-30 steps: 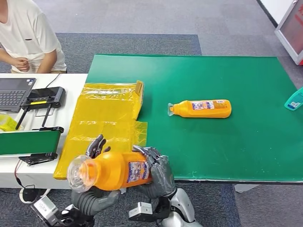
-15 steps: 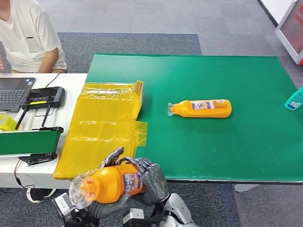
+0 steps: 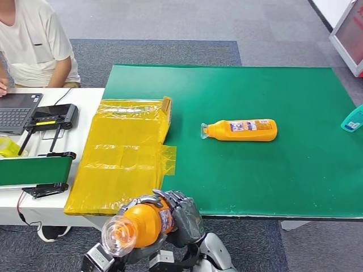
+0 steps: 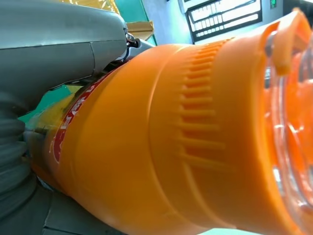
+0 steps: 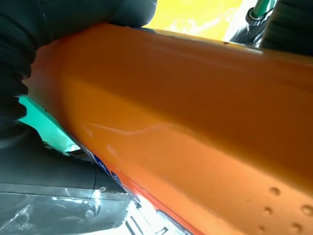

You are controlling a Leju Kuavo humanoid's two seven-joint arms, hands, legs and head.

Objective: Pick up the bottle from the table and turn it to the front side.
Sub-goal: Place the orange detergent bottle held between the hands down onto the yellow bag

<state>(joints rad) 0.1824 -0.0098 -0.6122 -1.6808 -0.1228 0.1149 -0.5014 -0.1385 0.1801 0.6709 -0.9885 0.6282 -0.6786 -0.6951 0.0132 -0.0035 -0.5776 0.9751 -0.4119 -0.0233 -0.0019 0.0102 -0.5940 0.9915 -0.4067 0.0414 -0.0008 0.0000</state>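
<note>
A green table (image 3: 265, 170) stretched ahead of both hands, with a yellow plastic sheet (image 3: 122, 153) lying just ahead of the left hand and partly over a white desk (image 3: 81, 99). A person (image 3: 32, 42) sat well ahead to the left at a laptop (image 3: 17, 110). A second orange bottle (image 3: 241, 130) lay on its side on the green, well ahead of the right hand. The held bottle (image 3: 143, 225) hung off the table's near edge, clear cap toward the camera; the right hand (image 3: 186, 218) wrapped its base, the left hand (image 3: 135, 205) gripped its neck end.
</note>
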